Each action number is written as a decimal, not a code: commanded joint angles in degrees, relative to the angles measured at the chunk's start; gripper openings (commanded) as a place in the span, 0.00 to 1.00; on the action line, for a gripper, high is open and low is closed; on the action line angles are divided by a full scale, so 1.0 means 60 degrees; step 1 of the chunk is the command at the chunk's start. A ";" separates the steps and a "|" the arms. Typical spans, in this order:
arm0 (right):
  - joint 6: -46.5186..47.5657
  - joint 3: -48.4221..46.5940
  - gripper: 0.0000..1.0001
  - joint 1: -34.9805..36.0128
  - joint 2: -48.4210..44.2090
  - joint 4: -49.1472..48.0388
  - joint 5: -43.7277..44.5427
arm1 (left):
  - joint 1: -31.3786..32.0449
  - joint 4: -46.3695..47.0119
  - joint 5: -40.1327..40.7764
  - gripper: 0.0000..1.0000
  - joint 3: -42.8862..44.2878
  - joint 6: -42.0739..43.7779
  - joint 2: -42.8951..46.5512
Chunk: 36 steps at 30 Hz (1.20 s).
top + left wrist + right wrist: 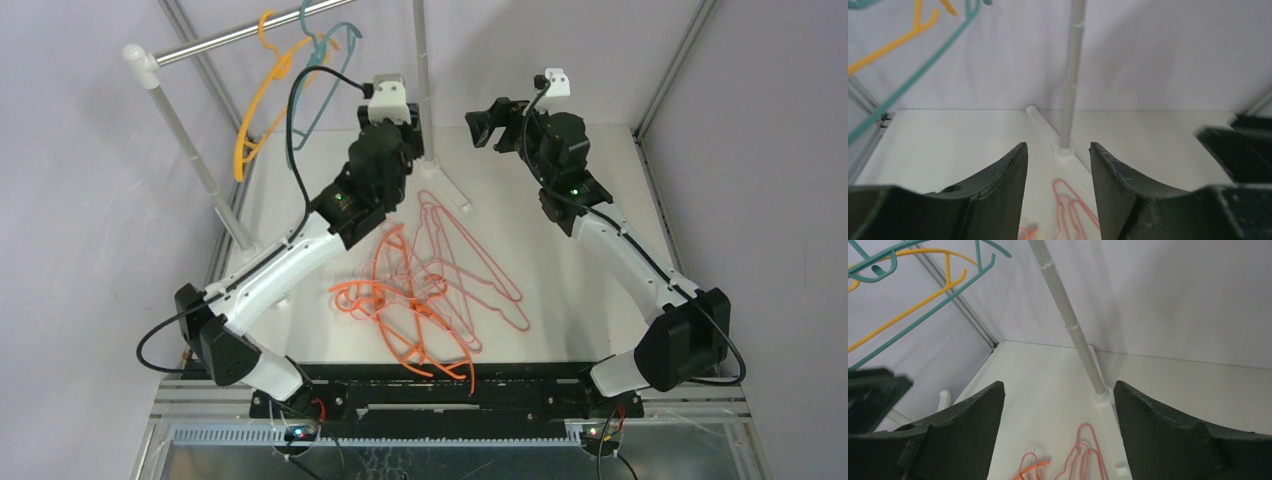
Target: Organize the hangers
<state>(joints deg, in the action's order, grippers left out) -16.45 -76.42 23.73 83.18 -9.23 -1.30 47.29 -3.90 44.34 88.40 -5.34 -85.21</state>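
Note:
A yellow-orange hanger [262, 110] and a teal hanger [325, 95] hang by their hooks on the silver rail [240, 38] at the back left. Orange hangers [400, 320] and pale pink hangers [470, 260] lie tangled in a heap on the white table. My left gripper [1058, 145] is raised over the back of the heap, facing the white post [1071, 75]. Its jaws stand apart with nothing between them. My right gripper [1058, 383] hovers at the back right, open and empty, with pink hooks [1088, 450] on the table below it.
The rack's near post [190, 150] slants down at the left, and its feet [455, 190] spread over the back of the table. Walls and metal frame bars close in the left, back and right sides. The arm bases sit along the near edge.

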 commanded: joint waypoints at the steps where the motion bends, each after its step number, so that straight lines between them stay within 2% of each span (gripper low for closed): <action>1: -0.0167 0.0277 0.88 -0.0208 -0.0546 -0.0247 -0.0200 | -0.1156 0.0967 -0.0911 0.54 0.0760 0.0587 -0.0246; 5: -0.0220 0.0559 0.88 -0.0516 -0.0795 -0.0212 -0.0333 | -0.1994 0.1554 -0.1747 0.54 0.1053 0.0883 -0.0432; 9: -0.0339 0.0733 0.88 -0.0774 -0.0911 -0.0213 -0.0459 | -0.2311 0.2559 -0.2538 0.56 0.1179 0.1856 -0.0703; 15: -0.0416 0.0900 0.88 -0.0968 -0.0838 -0.0251 -0.0575 | -0.2664 0.2497 -0.3918 0.56 0.1791 0.1945 -0.1344; 29: -0.0525 0.0945 0.88 -0.1512 -0.0407 -0.0232 -0.1145 | -0.3847 0.2915 -0.3751 0.53 0.3622 0.1394 -0.3033; 36: -0.0647 0.0945 0.88 -0.1623 -0.0065 -0.0292 -0.1403 | -0.3955 0.3475 -0.2763 0.50 0.4288 0.1695 -0.3507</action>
<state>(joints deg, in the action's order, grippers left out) -18.87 -70.85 14.52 81.89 -8.97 -8.01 23.62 11.49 23.42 110.37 3.64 -106.13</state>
